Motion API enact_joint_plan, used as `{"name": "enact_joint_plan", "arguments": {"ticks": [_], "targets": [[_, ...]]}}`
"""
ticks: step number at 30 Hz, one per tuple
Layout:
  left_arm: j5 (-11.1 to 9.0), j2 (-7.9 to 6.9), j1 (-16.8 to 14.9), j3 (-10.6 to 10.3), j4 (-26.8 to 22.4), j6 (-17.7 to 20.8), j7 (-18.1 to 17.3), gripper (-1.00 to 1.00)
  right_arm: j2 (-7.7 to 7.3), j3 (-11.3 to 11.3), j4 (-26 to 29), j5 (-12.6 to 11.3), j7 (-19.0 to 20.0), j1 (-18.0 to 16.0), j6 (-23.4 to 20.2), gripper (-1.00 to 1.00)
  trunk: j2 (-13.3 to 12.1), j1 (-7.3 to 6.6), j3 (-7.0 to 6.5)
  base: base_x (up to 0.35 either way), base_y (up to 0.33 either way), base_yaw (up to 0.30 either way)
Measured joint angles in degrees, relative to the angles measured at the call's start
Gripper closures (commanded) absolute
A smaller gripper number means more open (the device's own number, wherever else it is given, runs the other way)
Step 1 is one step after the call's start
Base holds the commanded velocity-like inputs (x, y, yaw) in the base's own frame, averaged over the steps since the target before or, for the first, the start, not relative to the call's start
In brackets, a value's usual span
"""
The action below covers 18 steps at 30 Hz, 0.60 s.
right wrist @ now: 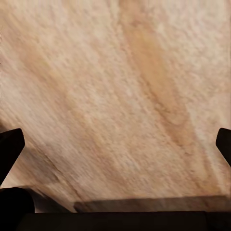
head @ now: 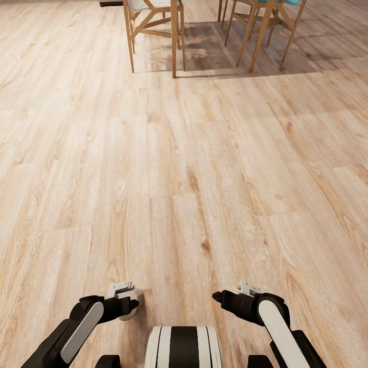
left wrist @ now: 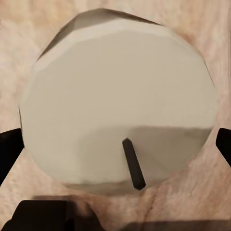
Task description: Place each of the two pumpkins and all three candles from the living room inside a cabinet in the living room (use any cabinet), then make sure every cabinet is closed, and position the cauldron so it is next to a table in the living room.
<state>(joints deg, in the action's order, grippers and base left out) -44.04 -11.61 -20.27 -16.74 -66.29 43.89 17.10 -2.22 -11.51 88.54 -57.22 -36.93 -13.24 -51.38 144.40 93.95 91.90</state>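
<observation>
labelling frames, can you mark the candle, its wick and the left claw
candle (left wrist: 115,101): left wrist view, on its pale flat top face
wick (left wrist: 133,163): left wrist view, mid-length of the dark stick
left claw (head: 128,301): head view, between its fingertips, around the candle

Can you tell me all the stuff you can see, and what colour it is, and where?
candle: one, pale beige-grey with a dark wick, between the left gripper's fingers
floor: one, light wood planks, all around the robot
chairs: at least two, tan wooden legs, far ahead at the top of the head view; one seat pale, one teal
left gripper: one, black and white, low on the robot's left, shut on the candle
right gripper: one, black and white, low on the robot's right, open over bare floor
trunk: one, white with black stripes, between the arms
</observation>
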Motion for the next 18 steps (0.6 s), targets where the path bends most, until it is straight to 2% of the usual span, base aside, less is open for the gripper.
{"name": "enact_joint_plan", "arguments": {"ticks": [18], "targets": [[0.1, -0.02, 0.0, 0.0, 0.0, 0.0, 0.0, -1.00, -0.01, 0.0, 0.0, 0.0, 0.0, 0.0, 0.0, -1.00, 0.0, 0.00, 0.00, 0.035, 0.018, 0.000]]}}
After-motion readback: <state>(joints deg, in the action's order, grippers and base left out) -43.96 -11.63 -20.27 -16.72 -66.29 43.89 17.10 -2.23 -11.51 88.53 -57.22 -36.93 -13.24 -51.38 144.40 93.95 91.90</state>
